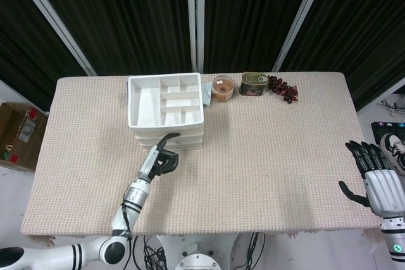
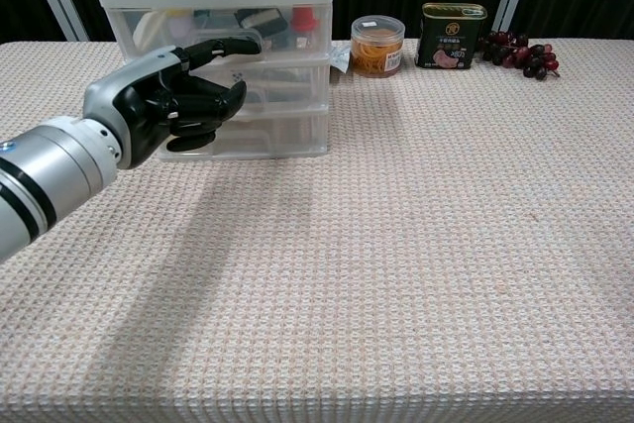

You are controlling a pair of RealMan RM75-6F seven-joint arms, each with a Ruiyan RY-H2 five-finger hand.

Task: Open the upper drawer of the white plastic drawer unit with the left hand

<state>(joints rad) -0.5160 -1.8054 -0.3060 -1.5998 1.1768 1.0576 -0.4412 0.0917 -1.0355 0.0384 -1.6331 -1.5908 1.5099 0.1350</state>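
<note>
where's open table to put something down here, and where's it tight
The table is bare across the middle and right, from the drawer unit to the right robot hand at the edge. The strip left of the unit is free too. It is tight along the back edge: jar, tin, grapes. The left robot hand crowds the unit's front.

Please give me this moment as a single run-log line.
phase: reaching | left hand: at front of drawer unit, one finger out, rest curled, contact unclear | upper drawer: closed | right hand: open, idle at table edge
</note>
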